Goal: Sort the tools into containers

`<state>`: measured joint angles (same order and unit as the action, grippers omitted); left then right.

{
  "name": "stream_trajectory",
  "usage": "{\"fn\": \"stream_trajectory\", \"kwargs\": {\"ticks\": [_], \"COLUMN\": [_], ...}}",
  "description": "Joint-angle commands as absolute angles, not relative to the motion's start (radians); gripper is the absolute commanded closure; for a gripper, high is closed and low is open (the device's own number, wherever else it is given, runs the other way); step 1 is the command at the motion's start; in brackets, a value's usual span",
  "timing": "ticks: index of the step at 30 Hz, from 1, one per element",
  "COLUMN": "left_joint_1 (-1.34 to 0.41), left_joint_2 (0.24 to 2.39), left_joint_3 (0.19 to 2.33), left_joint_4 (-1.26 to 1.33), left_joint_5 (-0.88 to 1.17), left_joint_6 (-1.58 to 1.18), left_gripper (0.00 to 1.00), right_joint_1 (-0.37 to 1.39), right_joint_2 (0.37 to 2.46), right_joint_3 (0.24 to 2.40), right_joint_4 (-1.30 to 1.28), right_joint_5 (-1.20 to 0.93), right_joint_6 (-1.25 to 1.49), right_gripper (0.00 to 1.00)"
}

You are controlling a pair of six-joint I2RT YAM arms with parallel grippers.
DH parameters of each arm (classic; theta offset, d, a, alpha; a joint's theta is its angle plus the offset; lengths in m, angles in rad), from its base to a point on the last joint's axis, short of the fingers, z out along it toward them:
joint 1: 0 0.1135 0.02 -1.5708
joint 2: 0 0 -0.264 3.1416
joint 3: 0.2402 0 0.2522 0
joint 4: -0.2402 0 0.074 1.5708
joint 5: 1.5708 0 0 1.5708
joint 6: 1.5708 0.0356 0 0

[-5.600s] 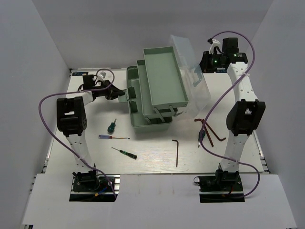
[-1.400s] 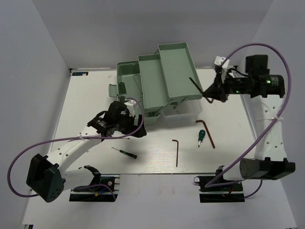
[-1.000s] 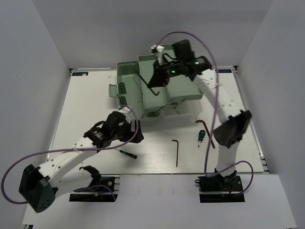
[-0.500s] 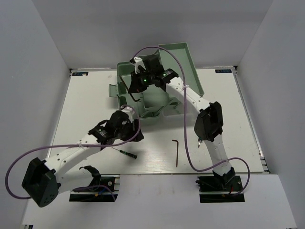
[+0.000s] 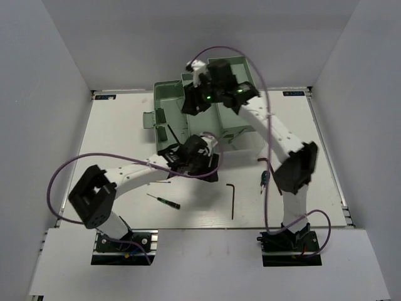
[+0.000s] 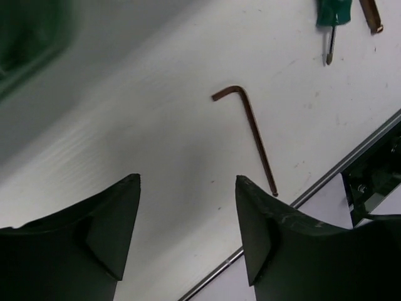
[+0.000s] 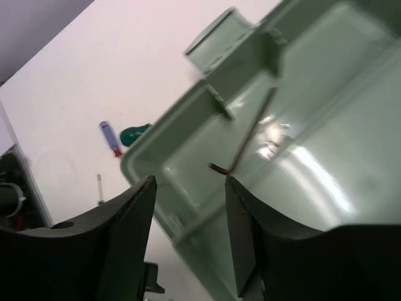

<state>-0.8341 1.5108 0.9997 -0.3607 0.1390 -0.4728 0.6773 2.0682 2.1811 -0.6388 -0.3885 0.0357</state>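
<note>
Left gripper hangs open, empty, by the near hex key; right gripper, open and empty, over a second key in the far tray

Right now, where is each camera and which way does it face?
Top external: above, behind the robot, looking down on toolbox, left arm, right arm.
Left wrist: facing down at the loose hex key, own open jaws at bottom.
Right wrist: facing into a tray holding a second hex key, own open jaws showing.
Shared: top and left wrist both show loose hex key, green screwdriver.
</note>
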Motion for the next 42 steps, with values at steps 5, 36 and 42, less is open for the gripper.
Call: {"fn": "stream_trajectory", "kwargs": {"ticks": [5, 36, 42], "left_joint_1": [-1.04, -1.236, -1.255], "left_joint_2": [1.745, 2.262, 2.322], "left_joint_3": [1.325, 1.486, 1.496], "left_joint_4": [-0.532, -0.793, -0.847], "left_joint_5": [0.037, -0.196, -0.215], "left_joint_6": [-0.472, -0.736, -0.736], "left_gripper": [0.24, 0.7, 0.84], "right_joint_1": [0.501, -0.141, -0.156], "right_joint_2": [1.663, 1.33, 1.335], "right_joint_3": [1.91, 1.046, 0.993], "right_joint_4": [-0.702, -0.759, -0.752], "right_joint_5": [0.053, -0.212, -0.245], "right_joint_6": [-0.146, -0.1, -0.115], "right_gripper": [0.47, 0.77, 0.64]}}
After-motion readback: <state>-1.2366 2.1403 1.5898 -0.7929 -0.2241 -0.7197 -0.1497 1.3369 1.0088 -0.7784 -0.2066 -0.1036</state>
